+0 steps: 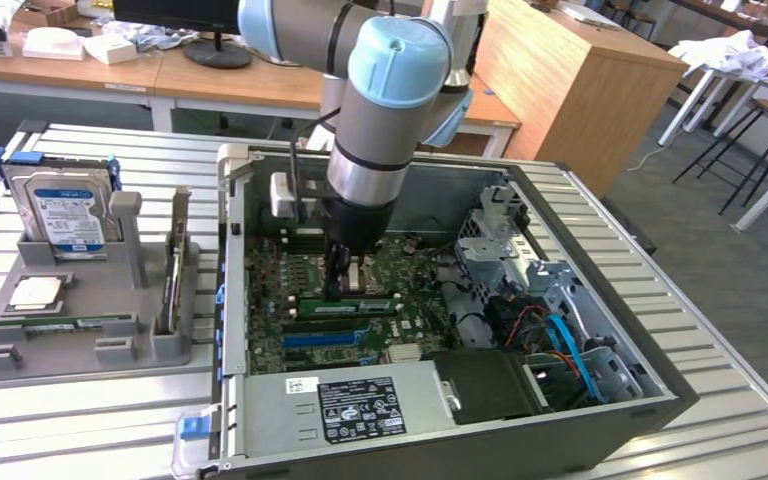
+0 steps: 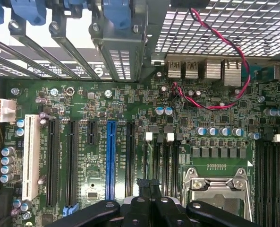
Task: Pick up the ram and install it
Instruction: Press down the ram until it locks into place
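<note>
Gripper (image 2: 151,189): closed, empty, over motherboard (image 1: 357,290) | 1 ram (image 1: 347,306) seated | 1 hard drive (image 1: 67,215)

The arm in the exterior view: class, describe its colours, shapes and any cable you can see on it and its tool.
The arm is built of silver-grey tubes joined by rounded joints with light blue caps. A dark cable curves beside the lower tube. Below the tube sits a black wrist section ending in the tool, slim and black. In the wrist view the tool shows black linkage bars with round bolt heads.
</note>
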Robot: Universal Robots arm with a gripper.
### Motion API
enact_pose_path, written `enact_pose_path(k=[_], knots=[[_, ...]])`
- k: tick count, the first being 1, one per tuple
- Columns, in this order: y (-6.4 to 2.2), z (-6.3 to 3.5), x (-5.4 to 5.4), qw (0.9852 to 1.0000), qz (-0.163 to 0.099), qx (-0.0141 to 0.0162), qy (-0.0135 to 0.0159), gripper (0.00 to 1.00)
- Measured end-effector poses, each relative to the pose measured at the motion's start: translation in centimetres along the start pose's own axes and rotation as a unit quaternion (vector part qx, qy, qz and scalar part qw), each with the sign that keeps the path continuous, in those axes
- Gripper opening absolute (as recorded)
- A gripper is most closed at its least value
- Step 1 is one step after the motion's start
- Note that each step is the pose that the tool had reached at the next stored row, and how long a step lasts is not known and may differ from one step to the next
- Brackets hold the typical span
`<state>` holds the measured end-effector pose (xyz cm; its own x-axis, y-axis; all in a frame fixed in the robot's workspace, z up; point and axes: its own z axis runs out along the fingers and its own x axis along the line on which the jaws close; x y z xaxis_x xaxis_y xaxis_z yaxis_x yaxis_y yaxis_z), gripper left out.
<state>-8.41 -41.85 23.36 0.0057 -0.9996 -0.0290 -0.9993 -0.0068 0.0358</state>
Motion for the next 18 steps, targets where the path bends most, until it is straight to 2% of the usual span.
enact_pose_path(k=[18], knots=[[-0.01, 0.24, 0.01, 1.0, 0.0, -0.0001, 0.0001, 0.1]])
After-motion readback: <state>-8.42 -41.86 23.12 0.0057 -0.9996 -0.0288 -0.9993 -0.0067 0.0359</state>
